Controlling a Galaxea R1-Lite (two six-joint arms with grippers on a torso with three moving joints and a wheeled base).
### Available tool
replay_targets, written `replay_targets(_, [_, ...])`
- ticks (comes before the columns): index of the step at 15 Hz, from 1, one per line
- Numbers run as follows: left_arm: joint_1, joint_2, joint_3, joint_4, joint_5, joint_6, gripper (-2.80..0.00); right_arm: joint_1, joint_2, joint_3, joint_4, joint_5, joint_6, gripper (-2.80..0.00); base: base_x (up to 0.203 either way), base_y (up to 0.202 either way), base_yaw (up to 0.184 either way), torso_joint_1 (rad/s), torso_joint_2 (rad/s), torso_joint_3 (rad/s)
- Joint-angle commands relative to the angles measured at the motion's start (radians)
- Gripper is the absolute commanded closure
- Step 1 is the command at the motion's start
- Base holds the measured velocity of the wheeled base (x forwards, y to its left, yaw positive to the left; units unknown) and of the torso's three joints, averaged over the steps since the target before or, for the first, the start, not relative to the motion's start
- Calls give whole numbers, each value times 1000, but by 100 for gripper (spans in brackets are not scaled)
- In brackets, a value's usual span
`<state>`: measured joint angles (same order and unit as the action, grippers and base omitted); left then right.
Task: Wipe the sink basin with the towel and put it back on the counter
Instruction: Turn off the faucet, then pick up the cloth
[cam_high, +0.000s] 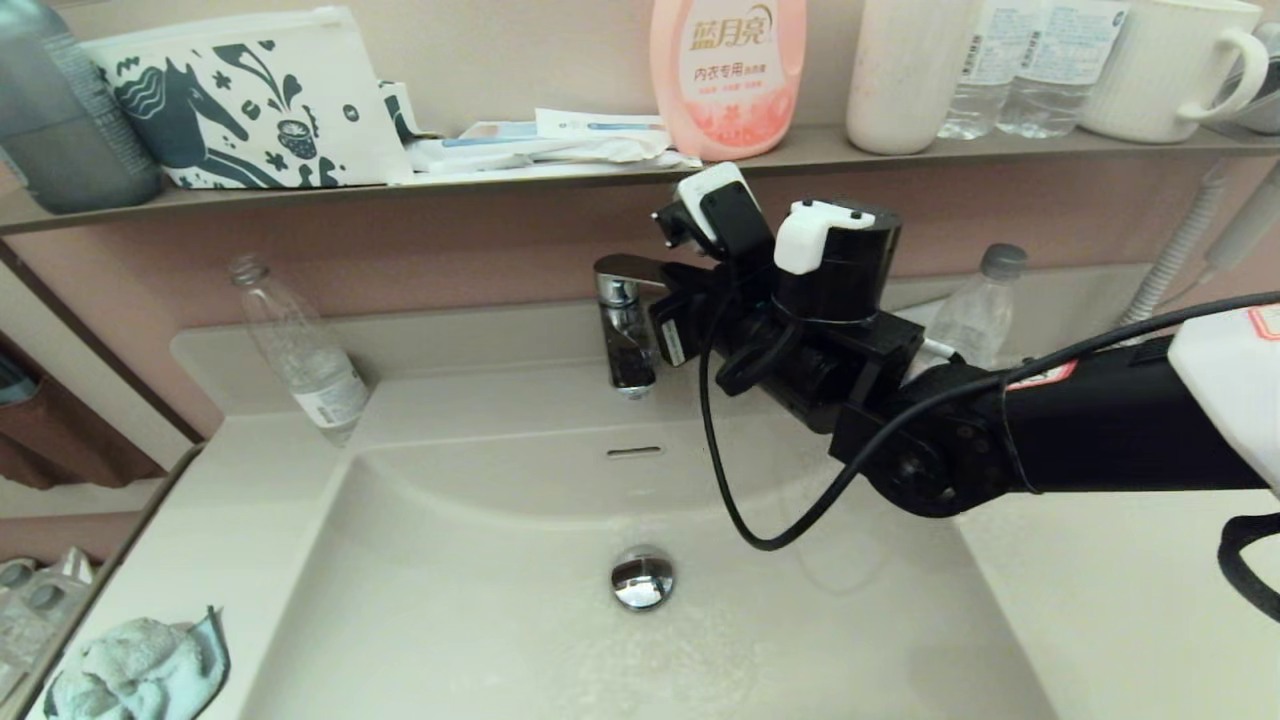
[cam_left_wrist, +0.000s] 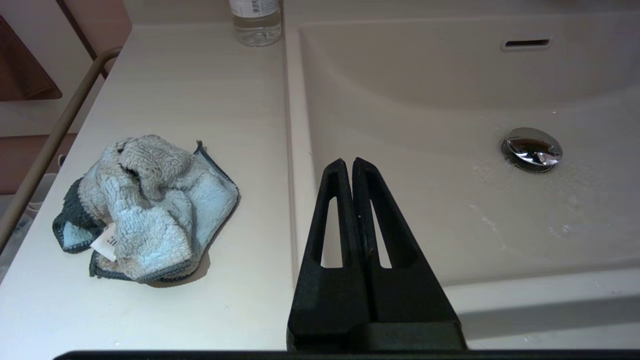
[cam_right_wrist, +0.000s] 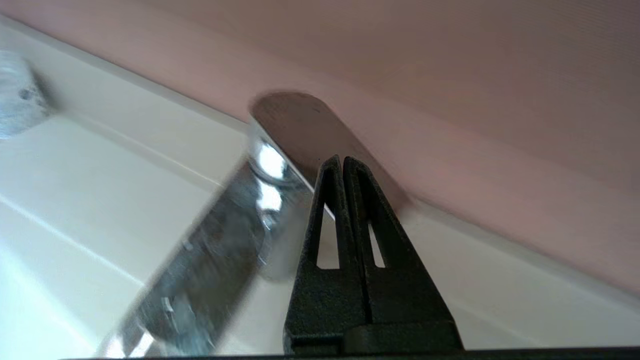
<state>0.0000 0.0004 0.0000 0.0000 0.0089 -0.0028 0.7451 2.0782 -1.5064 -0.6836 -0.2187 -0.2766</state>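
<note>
The towel, light blue-grey with a dark teal edge, lies crumpled on the counter left of the sink basin. The basin is wet around its chrome drain plug; the overflow slot sits on its back wall. My left gripper hangs shut and empty over the basin's left rim, apart from the towel; the head view does not show it. My right arm reaches to the chrome tap, with its gripper shut and empty at the tap lever.
A clear plastic bottle stands at the counter's back left, another bottle at the back right. The wall shelf holds a horse-print pouch, a pink detergent bottle and a mug. A rail borders the counter's left edge.
</note>
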Motion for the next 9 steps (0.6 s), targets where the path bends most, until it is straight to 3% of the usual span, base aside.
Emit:
replay_targets(1, [0, 0, 0, 0, 0, 0, 0, 1, -82, 99, -7, -12, 6, 0, 0, 0, 0, 0, 0, 0])
replay_targets(5, [0, 0, 0, 0, 0, 0, 0, -46, -394, 453, -9, -76, 68, 0, 0, 0, 0, 0, 0, 0])
replay_targets(9, [0, 0, 0, 0, 0, 0, 0, -192, -747, 780, -6, -144, 87, 0, 0, 0, 0, 0, 0, 0])
